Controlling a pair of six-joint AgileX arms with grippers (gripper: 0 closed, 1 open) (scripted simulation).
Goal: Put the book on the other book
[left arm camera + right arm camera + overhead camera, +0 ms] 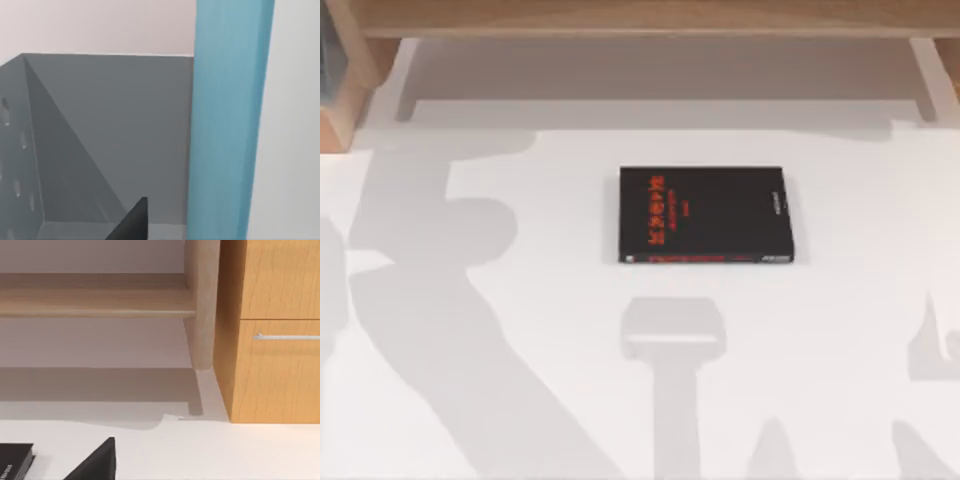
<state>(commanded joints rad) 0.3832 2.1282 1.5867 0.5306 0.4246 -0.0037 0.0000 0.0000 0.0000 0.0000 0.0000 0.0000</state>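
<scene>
Jaws-wise, cannot tell open from shut on the left gripper [132, 222] or the right gripper [95, 465]. Sees the book [227, 120], light blue, standing upright on edge close ahead of the left gripper and just beside the wall of a grey bin [100, 140]; cannot tell whether touching it. Finds the other book [705, 215], black with red lettering, lying flat at centre frame of the top view on the white table [860, 330], with a corner of it near the right gripper too [15, 460]. Judges the step in hand as reaching for the upright book, nothing yet stacked. To do it well: close on the cover faces square-on, not on a corner; lift straight up clear of the bin before swinging; turn flat above the black cover, match edges, lower until resting, then let go. Keeps the right gripper away from the landing spot. Counts one light blue book, one black book, two grippers, one grey bin, one wooden shelf [640, 15] along the top edge, one cabinet [275, 380] with one handle [285, 336].
</scene>
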